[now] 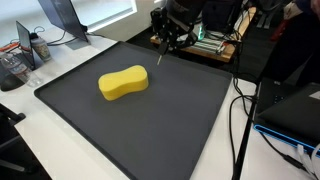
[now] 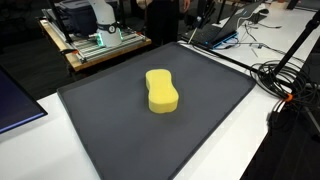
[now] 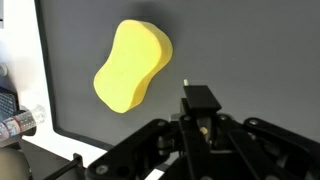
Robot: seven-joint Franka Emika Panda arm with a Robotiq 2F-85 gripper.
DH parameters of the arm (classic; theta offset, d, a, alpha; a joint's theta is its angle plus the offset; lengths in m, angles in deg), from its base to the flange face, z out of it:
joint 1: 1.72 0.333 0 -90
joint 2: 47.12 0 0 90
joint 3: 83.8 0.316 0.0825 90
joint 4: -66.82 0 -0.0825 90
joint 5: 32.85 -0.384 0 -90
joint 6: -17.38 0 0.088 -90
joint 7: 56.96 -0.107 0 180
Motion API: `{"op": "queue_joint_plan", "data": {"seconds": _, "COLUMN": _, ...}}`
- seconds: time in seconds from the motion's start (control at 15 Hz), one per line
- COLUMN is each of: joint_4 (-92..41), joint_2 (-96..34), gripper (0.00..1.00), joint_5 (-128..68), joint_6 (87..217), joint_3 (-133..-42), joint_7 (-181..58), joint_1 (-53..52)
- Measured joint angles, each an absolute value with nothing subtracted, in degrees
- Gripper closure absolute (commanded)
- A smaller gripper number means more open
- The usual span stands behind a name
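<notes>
The clenched claw (image 1: 162, 48) hangs at the mat's (image 1: 180, 110) far edge; the mid-mat sponge (image 1: 123, 83) looks light, squashy, best pinched at its waist.

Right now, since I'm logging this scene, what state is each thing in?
Yellow peanut-shaped foam sponge: lying flat on the mat, free of any grip.
Dark grey mat: spread flat under the sponge.
End effector: shut, by the mat's edge, apart from the sponge.
</notes>
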State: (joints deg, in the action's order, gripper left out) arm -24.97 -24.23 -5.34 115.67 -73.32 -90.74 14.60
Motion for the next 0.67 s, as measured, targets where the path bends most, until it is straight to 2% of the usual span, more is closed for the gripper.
{"op": "queue_joint_plan", "data": {"seconds": 0.33, "joint_4": -12.36, "joint_2": -13.31, "gripper": 0.97, "joint_5": -5.82, "joint_6": 115.11, "joint_3": -77.16, "joint_7": -92.21, "joint_1": 16.7}}
{"op": "queue_joint_plan", "data": {"seconds": 0.67, "joint_4": 1.38, "joint_2": -5.14, "gripper": 0.97, "joint_5": -7.95, "joint_6": 108.2, "joint_3": -81.7, "joint_7": -88.87, "joint_1": 16.58}}
